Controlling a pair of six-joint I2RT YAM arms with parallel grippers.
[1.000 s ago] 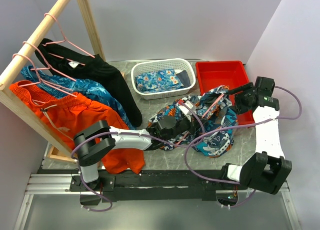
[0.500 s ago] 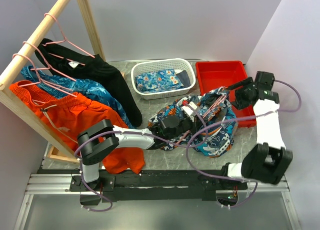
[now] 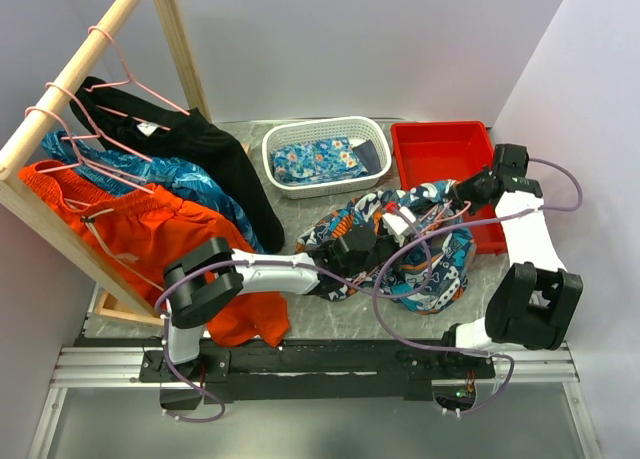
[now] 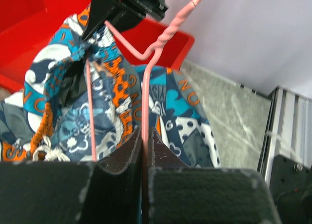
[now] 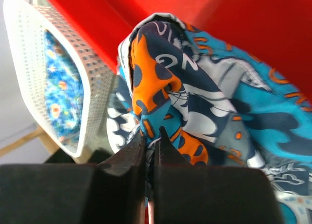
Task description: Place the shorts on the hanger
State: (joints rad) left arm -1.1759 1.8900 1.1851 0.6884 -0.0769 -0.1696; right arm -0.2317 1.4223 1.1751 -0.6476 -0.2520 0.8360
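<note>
Threading seems underway: left gripper (image 4: 145, 136) pinches the hanger (image 4: 146, 82), right gripper (image 5: 150, 136) pinches the shorts (image 5: 204, 102), which next need pulling over the hanger's shoulder.

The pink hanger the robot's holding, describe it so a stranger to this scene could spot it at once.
Find the red bin at the back right; in front of it lie orange, teal and navy patterned shorts. The thin pink wire hanger sits in those shorts, pinched by the left hand. The other pink hangers all hang on the wooden rack pole.
</note>
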